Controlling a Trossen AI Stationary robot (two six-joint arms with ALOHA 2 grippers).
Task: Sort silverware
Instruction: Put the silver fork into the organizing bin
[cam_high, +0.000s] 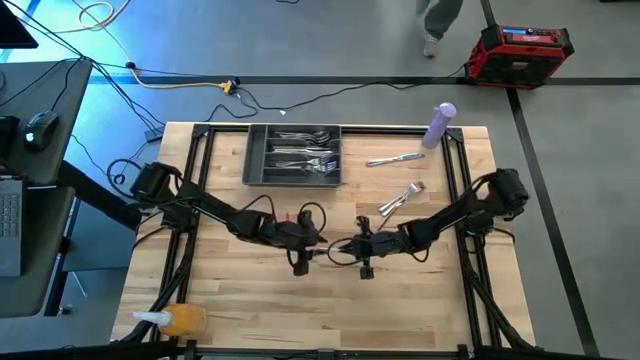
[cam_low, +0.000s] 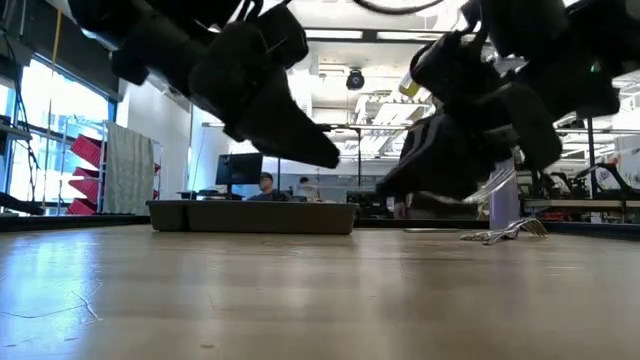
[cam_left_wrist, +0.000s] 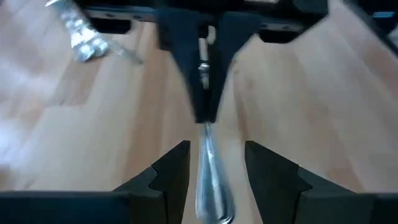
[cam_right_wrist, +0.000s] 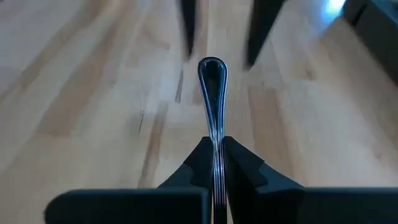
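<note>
1. Two dark arms meet over the middle of the wooden table (cam_high: 250, 290) in the high view, both on the near side of the dark grey tray (cam_high: 293, 156). The left gripper (cam_high: 318, 243) and the right gripper (cam_high: 347, 246) point at each other, almost tip to tip. More silverware (cam_high: 305, 152) lies inside the tray; a knife (cam_high: 396, 158) lies just beside the tray toward a purple bottle (cam_high: 439, 125), and a small heap of forks (cam_high: 401, 198) lies between that knife and the right arm. An orange spray bottle (cam_high: 172, 320) rests at the table corner well apart from the tray.

2. Low view: both grippers hang above the tabletop in front of the tray (cam_low: 252, 216), the left gripper (cam_low: 325, 155) reaching toward the right gripper (cam_low: 392, 185). The heap of forks (cam_low: 505, 233) lies off to one side of the tray.

3. Left wrist view: the left gripper's fingers (cam_left_wrist: 169, 171) stand apart on either side of a slim silver handle (cam_left_wrist: 210, 177), not pressing it. The far end of that handle is pinched in the right gripper (cam_left_wrist: 203, 109), facing this one.

4. Right wrist view: the right gripper (cam_right_wrist: 215, 149) is closed tight on the handle (cam_right_wrist: 214, 93), whose rounded end sticks out between the left gripper's parted fingers (cam_right_wrist: 186, 25).
</note>
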